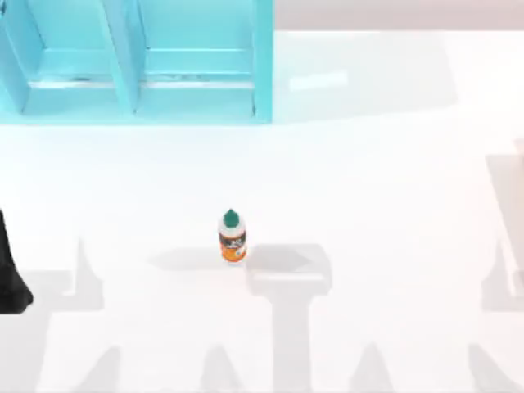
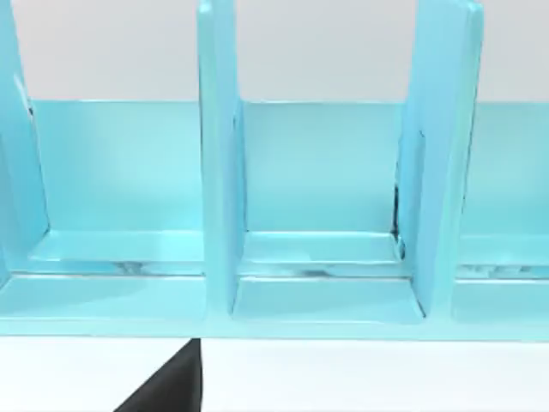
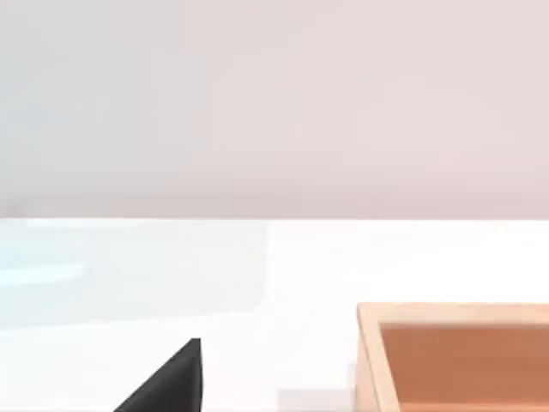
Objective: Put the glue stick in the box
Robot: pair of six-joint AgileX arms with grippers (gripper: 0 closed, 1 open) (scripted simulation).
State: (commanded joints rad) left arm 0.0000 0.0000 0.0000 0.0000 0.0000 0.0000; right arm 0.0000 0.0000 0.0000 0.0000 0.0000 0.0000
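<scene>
Standing upright near the middle of the white surface (image 1: 393,164), the glue stick (image 1: 232,237) shows its dark green cap, white shoulder and orange label, with nothing touching it. A turquoise shelf unit (image 1: 139,74) sits at about eleven o'clock from it. The wooden box (image 3: 455,356) appears in the right wrist view, on the surface's right side. My left arm (image 1: 10,270) is parked at nine o'clock, at the edge; whether either claw is open, I cannot tell. Being narrow and tall, the glue stick would likely topple if a finger clips it on approach.
</scene>
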